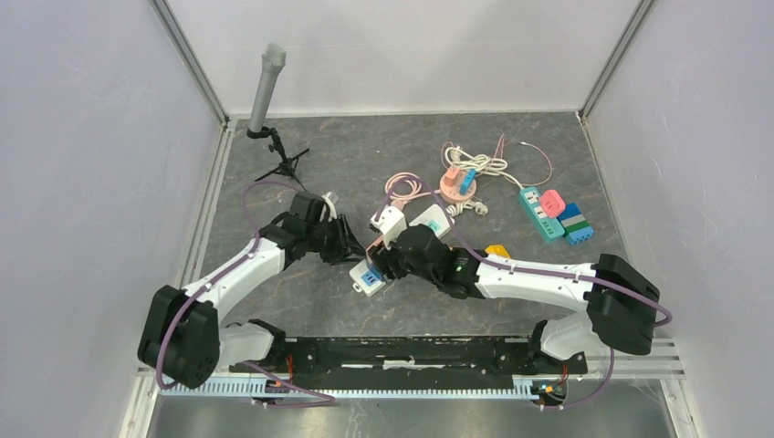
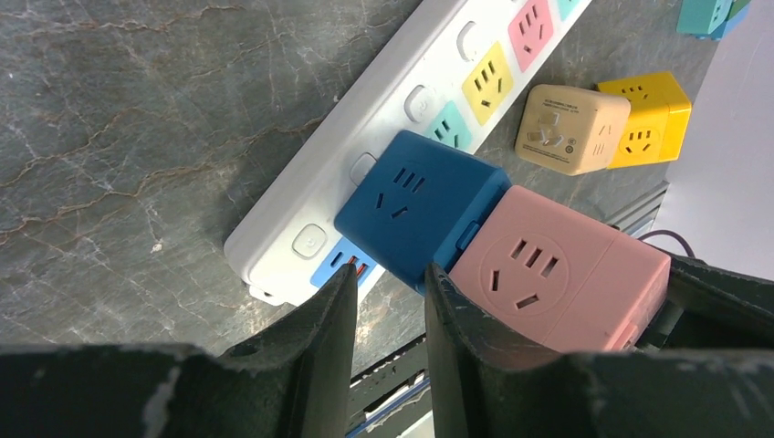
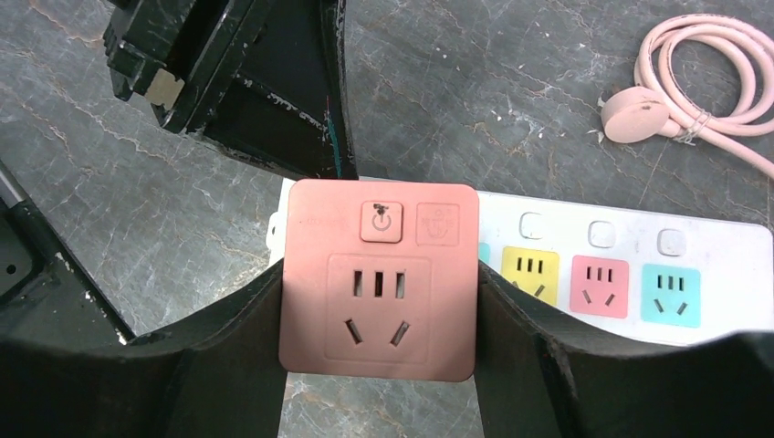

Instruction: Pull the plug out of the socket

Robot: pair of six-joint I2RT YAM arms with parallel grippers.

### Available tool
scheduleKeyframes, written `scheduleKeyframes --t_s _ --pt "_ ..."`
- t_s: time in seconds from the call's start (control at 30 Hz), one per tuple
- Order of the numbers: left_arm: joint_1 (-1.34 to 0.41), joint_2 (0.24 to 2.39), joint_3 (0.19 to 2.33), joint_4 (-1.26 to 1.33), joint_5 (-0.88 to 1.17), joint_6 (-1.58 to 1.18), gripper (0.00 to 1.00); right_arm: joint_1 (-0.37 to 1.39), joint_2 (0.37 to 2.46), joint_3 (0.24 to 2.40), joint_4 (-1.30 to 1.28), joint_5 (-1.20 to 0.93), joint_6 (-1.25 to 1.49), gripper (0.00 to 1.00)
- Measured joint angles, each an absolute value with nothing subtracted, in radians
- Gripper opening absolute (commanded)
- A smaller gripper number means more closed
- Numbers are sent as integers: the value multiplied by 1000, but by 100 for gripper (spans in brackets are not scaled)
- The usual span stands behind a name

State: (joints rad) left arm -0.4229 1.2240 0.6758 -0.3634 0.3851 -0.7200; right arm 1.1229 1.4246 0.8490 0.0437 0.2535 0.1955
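Pink cube plug [image 3: 378,278] clamped in right end effector [image 3: 378,365], joined to blue cube [image 2: 422,209] seated on white power strip [image 2: 402,119].
Strip lying flat on grey marble desk [image 2: 119,137], mid-desk between both arms. Right fingers [image 3: 233,351] pressed against both sides of pink cube. Left end effector [image 2: 391,342] just beside blue cube and strip end, narrow gap between fingers, nothing held. Beige cube [image 2: 570,128] and yellow cube [image 2: 646,117] touching, slightly apart from strip.

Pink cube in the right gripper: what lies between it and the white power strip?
In the left wrist view, a blue cube lies between the pink cube and the white power strip, touching both.
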Motion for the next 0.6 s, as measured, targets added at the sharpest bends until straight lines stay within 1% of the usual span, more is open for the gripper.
scheduleKeyframes --t_s 0.1,0.17,0.3,0.4,0.47,0.6 --pt "-425 1244 692 -369 391 -715 39 1104 1420 849 39 203 193 0" --pt "-427 1250 696 -370 392 -714 39 1114 1420 849 36 209 170 0" --pt "-432 1252 699 -390 404 -712 39 1188 1422 849 38 321 89 0" --pt "-435 1256 704 -397 403 -706 39 1201 1421 844 47 347 76 0" --pt "-436 1259 707 -399 403 -705 39 1192 1416 837 56 337 82 0" --pt "-446 1264 709 -394 404 -705 39 1143 1384 807 73 242 91 0"
